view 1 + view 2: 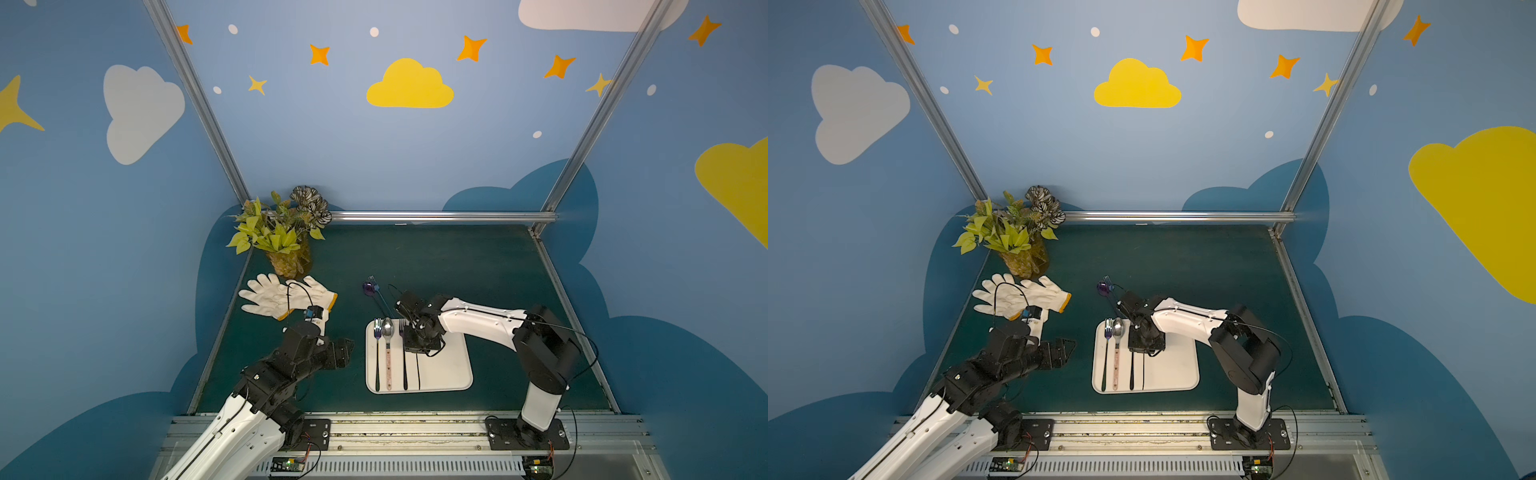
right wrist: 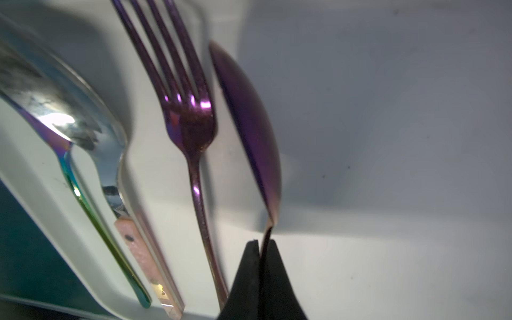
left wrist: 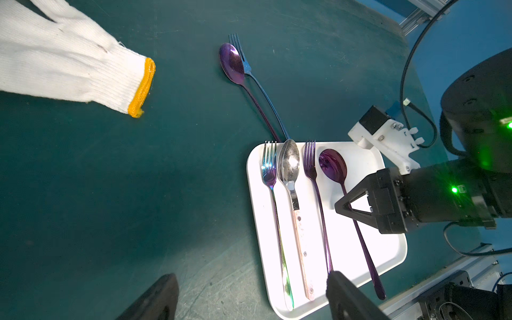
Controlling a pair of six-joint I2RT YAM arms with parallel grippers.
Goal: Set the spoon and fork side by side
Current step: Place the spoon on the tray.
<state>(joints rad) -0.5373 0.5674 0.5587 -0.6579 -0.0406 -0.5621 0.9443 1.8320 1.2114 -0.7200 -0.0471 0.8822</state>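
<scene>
Pinching the purple spoon (image 2: 249, 124) on its thin neck just behind the bowl, the right gripper (image 2: 260, 243) has its jaws closed on the handle, with nothing else between them. The spoon is over the white tray (image 3: 388, 249), just beside the purple fork (image 3: 310, 163), on the side nearer the right arm. Bowl and tines both point toward the far edge of the tray. The two handles run nearly parallel back toward the robot, the spoon's fanning out a little so that its tail reaches the near rim. A narrow strip of tray shows between fork and spoon, so they are close but apart. Whether the spoon rests fully on the tray or is held just off it cannot be told.

The right arm reaches in from its own side, wrist bent down over the tray. The next step is probably to let go and draw back that way, clear of the fork.

The left gripper (image 1: 347, 353) hangs over the green mat (image 1: 478, 270) beside the tray, jaws wide apart and empty, and is the farther of the two from the pair.
</scene>
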